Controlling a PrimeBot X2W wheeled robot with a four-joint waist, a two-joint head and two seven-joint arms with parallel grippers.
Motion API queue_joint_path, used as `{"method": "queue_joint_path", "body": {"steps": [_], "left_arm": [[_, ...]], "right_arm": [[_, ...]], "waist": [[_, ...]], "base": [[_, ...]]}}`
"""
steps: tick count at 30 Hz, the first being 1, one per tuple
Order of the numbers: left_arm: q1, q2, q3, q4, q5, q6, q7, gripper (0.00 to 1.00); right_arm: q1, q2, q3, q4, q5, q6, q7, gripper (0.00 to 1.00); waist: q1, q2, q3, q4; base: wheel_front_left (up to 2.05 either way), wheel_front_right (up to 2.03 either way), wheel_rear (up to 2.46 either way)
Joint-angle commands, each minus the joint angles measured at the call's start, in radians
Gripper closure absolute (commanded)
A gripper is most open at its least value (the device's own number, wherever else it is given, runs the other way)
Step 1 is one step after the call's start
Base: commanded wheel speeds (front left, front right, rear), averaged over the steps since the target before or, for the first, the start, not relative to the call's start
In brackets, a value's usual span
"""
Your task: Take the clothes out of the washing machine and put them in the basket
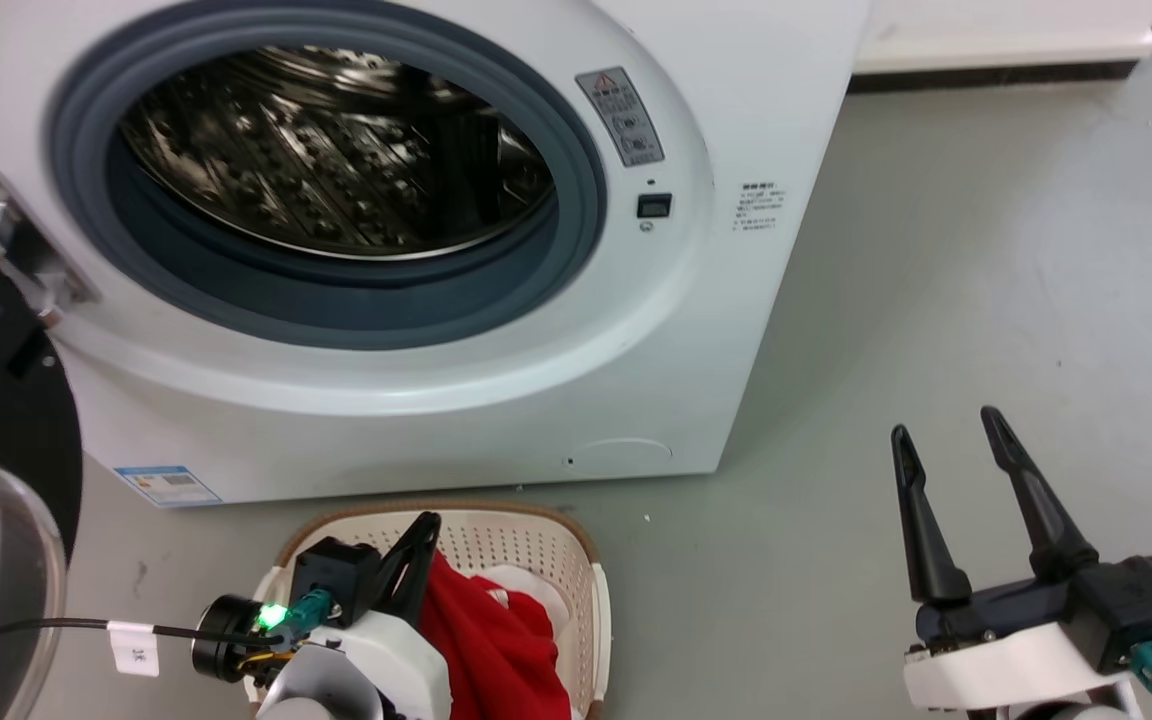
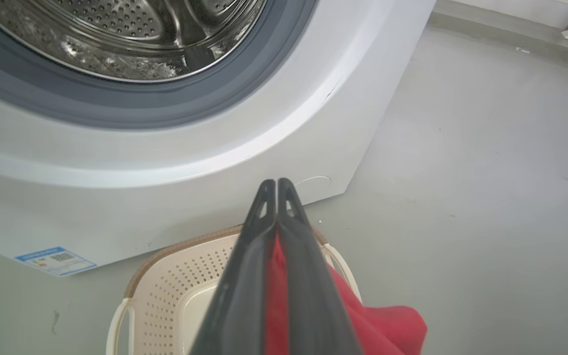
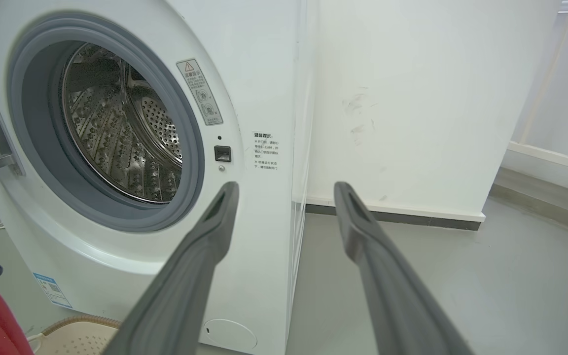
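Two grippers: left gripper (image 2: 276, 183) pinched tight on red clothes (image 2: 275, 276), basket (image 2: 175, 281) just below fingers (image 2: 244, 286); right gripper (image 1: 946, 421) spread wide, holding nothing.

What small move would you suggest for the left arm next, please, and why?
Probably open the left tool. It is shut on the red clothes, which hang into the basket below it, and the washing machine looks empty inside, so letting go should drop them where they belong.
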Motion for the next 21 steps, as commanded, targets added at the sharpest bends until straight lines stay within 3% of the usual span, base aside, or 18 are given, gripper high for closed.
{"method": "queue_joint_path", "body": {"steps": [1, 21], "left_arm": [[-0.006, -0.008, 0.007, 0.017, -0.014, -0.007, -0.011, 1.00], [-0.270, -0.121, 0.038, 0.653, -0.107, -0.141, -0.093, 1.00]], "right_arm": [[-0.021, 0.001, 0.000, -0.004, -0.005, -0.001, -0.002, 0.00], [-0.194, 0.002, -0.019, -0.048, 0.015, -0.001, -0.002, 0.00]], "waist": [[0.0000, 0.0000, 0.037, -0.018], [0.0000, 0.0000, 0.368, -0.094]], "base": [[0.00, 0.00, 0.00], [0.00, 0.00, 0.00]]}}
